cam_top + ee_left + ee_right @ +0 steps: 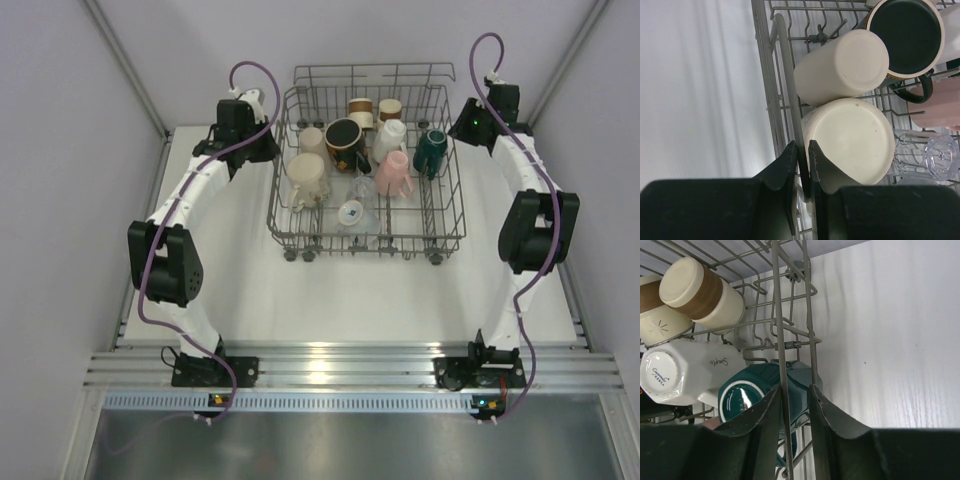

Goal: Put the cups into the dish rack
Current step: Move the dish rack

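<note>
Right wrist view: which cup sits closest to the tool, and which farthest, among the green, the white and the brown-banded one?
1. Green cup, just left of the tool, right behind its fingers.
2. White cup, further left.
3. Brown-banded cup, top left, farthest away.

A white faceted ceramic mug (pixel 685 372), at left in the right wrist view, is showing script reading "Simple"; its base stamp (pixel 659 374) is staying illegible.
</note>
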Robot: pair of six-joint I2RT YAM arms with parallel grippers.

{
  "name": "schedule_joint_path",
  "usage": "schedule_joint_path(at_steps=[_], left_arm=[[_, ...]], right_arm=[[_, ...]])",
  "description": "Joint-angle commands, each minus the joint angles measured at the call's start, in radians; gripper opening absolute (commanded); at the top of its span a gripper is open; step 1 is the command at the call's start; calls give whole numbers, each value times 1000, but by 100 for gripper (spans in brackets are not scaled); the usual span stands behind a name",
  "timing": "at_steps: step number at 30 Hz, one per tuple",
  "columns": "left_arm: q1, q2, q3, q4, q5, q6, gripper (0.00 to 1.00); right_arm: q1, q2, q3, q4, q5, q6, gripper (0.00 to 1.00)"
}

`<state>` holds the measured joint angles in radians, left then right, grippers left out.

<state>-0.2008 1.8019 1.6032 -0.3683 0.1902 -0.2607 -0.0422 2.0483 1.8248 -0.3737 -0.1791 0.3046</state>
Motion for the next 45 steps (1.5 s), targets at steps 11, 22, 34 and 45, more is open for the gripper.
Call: schedule_joint_path(at_steps=[11, 22, 34, 45], left_arm=[[-45, -2, -3, 55, 160, 17, 0], [-57, -101, -140, 55, 149, 23, 0], [-60, -157, -200, 55, 112, 46, 0], [-60, -185, -183, 54, 89, 44, 31]], right_arm=[[30, -154, -169, 87, 46, 24, 0], [34, -407, -479, 124, 73, 14, 0], [68, -550, -581, 12, 105, 22, 27], [51, -570, -359, -175, 214, -13, 52]])
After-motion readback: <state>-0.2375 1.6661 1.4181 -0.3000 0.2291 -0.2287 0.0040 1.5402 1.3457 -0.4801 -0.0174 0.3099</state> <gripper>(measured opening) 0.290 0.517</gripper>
